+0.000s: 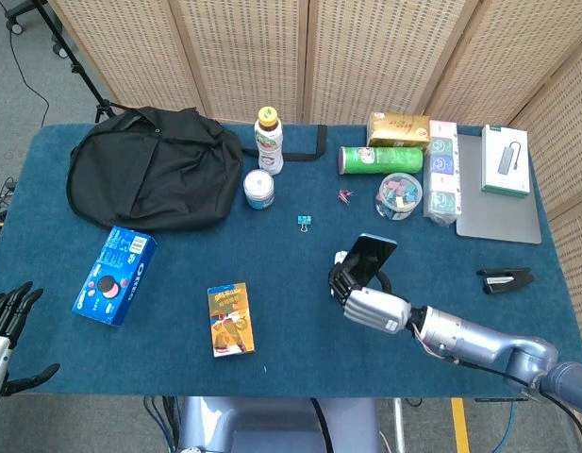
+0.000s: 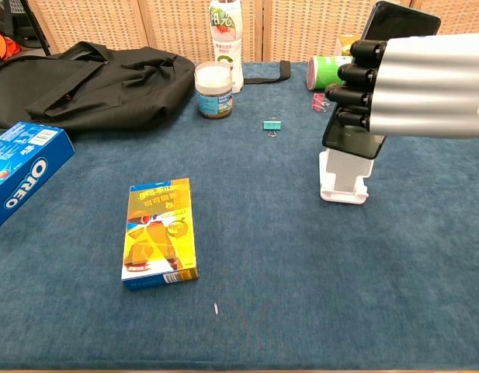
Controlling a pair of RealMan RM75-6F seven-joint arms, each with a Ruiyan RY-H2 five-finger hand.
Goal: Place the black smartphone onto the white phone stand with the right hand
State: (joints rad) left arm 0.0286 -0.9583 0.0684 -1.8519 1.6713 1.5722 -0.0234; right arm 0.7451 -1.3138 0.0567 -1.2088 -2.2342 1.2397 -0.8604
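The right hand (image 2: 414, 85) grips the phone (image 2: 379, 78) upright, fingers wrapped across its face, directly above the stand (image 2: 344, 177). The left hand (image 1: 8, 326), far off, lies unclenched, holding nothing.

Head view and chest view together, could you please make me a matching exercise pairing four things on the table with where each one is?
Things:
1. black smartphone
2. white phone stand
3. Oreo box
4. green binder clip

Places:
A. near the table's left edge
B. on the cloth, below the phone's lower edge
C. gripped in the right hand
D. just right of the white-lidded jar

Pairs: 1-C, 2-B, 3-A, 4-D
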